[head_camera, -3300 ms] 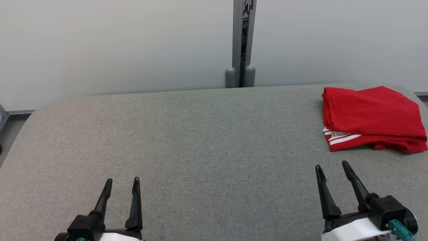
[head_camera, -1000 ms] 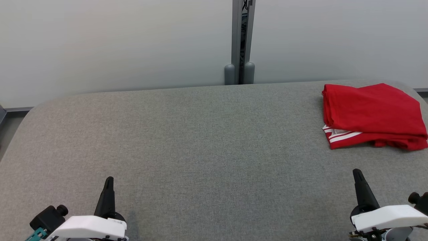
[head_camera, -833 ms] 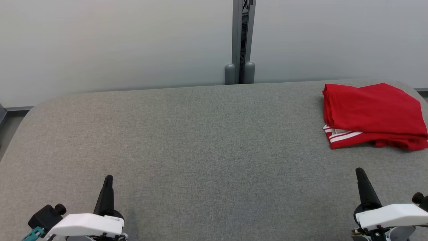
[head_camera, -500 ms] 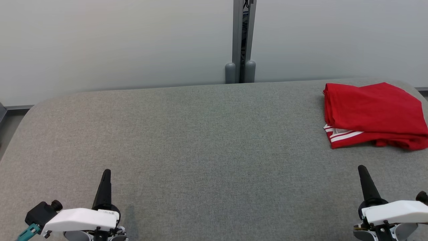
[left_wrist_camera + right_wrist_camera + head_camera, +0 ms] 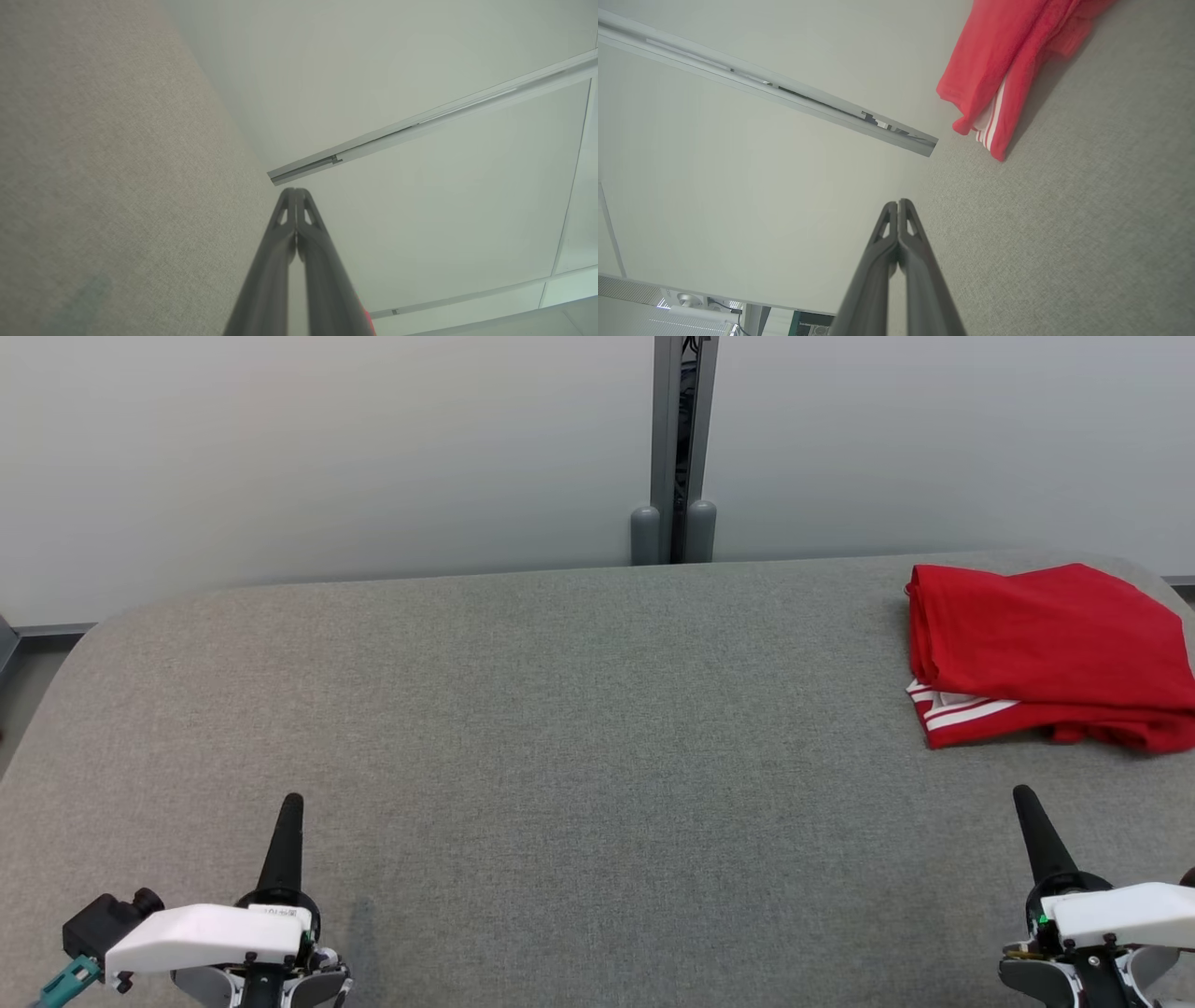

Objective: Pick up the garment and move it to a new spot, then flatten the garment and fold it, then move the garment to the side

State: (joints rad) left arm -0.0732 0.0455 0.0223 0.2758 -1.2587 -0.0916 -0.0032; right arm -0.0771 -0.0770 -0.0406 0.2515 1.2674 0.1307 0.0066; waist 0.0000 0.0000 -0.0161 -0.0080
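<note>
Since the earlier frames both hands have rolled onto their sides and closed. Each used to show two spread fingers and now shows one dark spike. The left hand sits at the lower left of the head view. The right hand sits at the lower right, nearer the frame's right edge than before. Both are clenched on nothing, fingers pressed together, over the grey cloth-covered desk.

There are two hands, one garment, one desk, and one metal post at top centre with two grey round caps at its foot.

The garment, red with white stripes along one edge, lies folded at the upper right of the head view. It is on the desk's far right corner, cut by the frame's right edge and well apart from both hands.

The right wrist view shows the garment at its upper right, seen edge-on, with the white stripes tucked between red layers. The left wrist view shows bare desk cloth on its left and pale wall panels with a metal rail on its right.

Only bare desk cloth lies between the right hand and the garment.
</note>
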